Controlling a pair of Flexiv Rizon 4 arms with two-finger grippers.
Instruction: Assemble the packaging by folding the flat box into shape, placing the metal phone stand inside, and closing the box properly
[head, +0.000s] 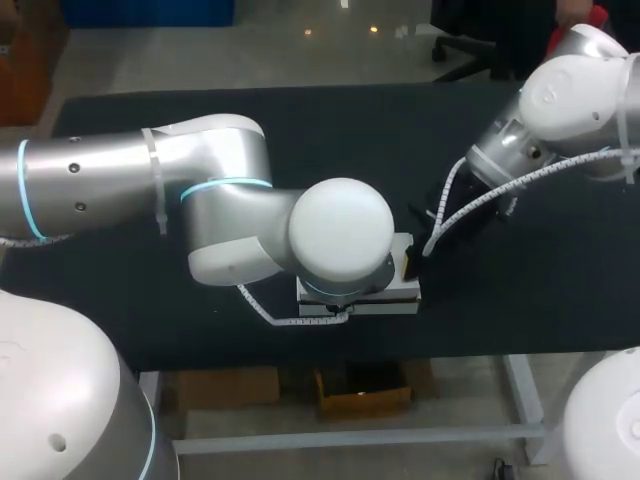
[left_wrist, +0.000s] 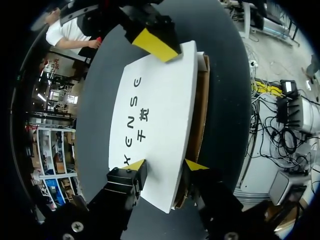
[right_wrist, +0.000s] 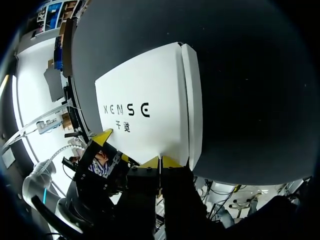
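While lying flat on the black surface (head: 520, 300) near its front edge, showing as a white box (left_wrist: 160, 115), printed lid facing up, with a strip of brown cardboard (left_wrist: 202, 100) peeking out under the lid along one long side. Hanging straight over it with the left arm (head: 220, 200), hiding most of it in the head view. Holding the left pincer (left_wrist: 165, 164) open at one short end: resting one yellow fingertip (left_wrist: 136, 163) on the white lid, placing the other just off the brown-sided edge, straddling the near corner. Slanting down from the far right with the right arm (head: 570, 100). Touching the opposite short end with the right pincer (right_wrist: 160, 161), tips closed together, gripping nothing, sitting at the lid's edge just beside the narrow side flap (right_wrist: 192, 100) running along the box's short end.
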